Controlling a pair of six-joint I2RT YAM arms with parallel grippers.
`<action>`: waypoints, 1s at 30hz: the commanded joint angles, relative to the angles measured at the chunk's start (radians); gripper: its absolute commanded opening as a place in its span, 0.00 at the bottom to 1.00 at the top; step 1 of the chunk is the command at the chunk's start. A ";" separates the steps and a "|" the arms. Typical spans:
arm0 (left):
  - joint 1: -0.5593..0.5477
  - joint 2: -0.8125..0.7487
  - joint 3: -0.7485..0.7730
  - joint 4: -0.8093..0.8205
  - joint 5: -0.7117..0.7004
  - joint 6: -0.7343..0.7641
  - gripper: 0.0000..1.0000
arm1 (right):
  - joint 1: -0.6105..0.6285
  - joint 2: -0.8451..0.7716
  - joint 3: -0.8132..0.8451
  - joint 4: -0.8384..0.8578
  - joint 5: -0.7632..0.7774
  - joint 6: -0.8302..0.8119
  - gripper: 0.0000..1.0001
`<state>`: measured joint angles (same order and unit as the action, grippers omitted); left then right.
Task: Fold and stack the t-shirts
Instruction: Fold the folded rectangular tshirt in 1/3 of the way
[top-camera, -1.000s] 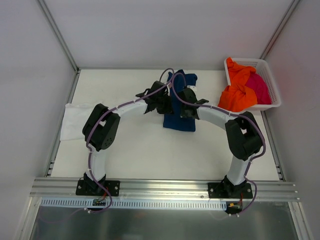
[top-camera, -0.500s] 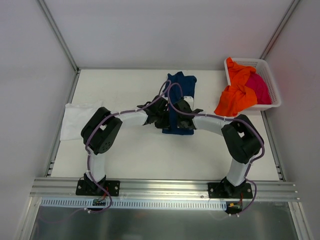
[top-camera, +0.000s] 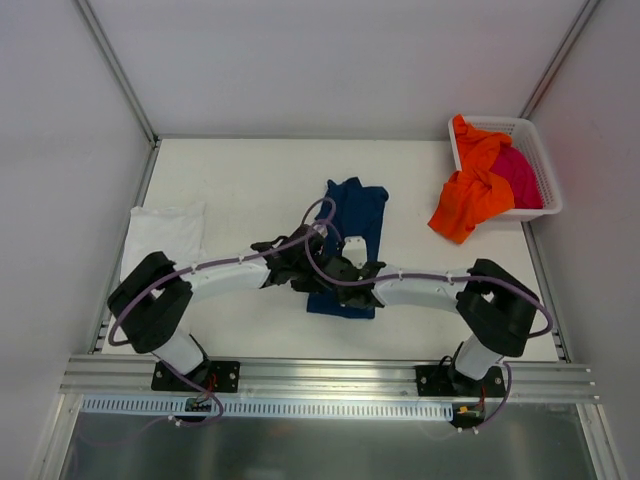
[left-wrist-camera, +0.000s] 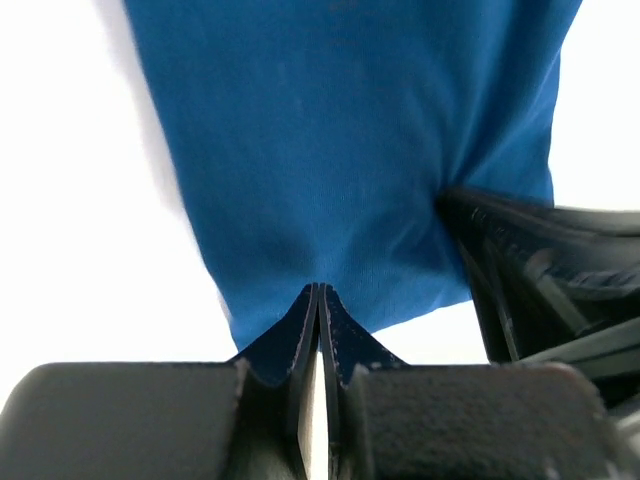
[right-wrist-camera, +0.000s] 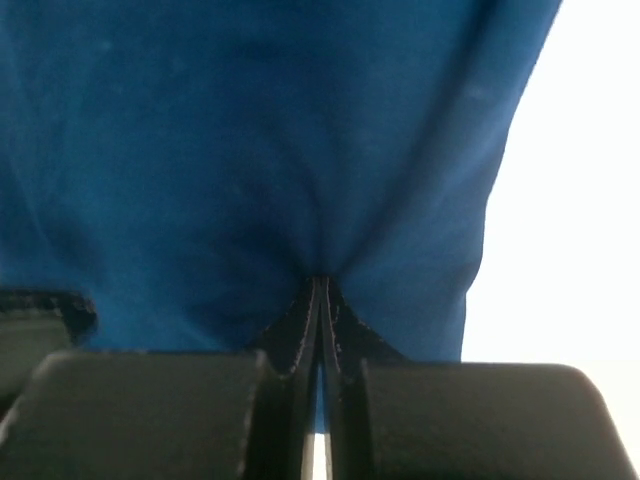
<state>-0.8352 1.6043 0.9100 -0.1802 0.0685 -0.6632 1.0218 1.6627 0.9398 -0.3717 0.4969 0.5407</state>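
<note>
The navy t-shirt (top-camera: 358, 212) is seen lying as a narrow strip in the middle of the table (top-camera: 240, 180), with its near end pinched at one point: the left claw (left-wrist-camera: 318, 300) is closed empty just over the blue cloth, and the right claw (right-wrist-camera: 320, 290) is closed on the cloth just beside it, with the fabric gathered into small creases at the fingertips. The step in hand is judged to be the drawing and flattening of this shirt before a fold is made. For that to be done well, both claws should be kept level and low over the table, the pull kept straight so the strip is not skewed, and the cloth let go only once it lies smooth. Both arms are held low and reached inward, elbows thrown out to the sides, forearms almost meeting over the shirt's near end. The white t-shirt (top-camera: 160, 240) is laid flat at the left edge, while the orange t-shirt (top-camera: 470, 195) and magenta t-shirt (top-camera: 522, 175) are left bundled in the basket (top-camera: 535, 130), the orange one spilling over its rim
</note>
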 joint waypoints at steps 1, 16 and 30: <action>-0.047 -0.118 -0.075 -0.047 -0.052 -0.041 0.00 | 0.121 -0.060 -0.038 -0.217 0.052 0.168 0.01; -0.142 -0.348 -0.079 -0.071 -0.298 0.026 0.00 | 0.425 -0.188 0.265 -0.668 0.494 0.387 0.24; -0.064 -0.106 -0.138 0.382 -0.159 0.116 0.00 | 0.163 -0.461 -0.177 0.039 0.280 -0.013 0.36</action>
<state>-0.9192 1.4708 0.7853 0.0513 -0.1471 -0.5705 1.2327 1.2419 0.8360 -0.5613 0.8909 0.6510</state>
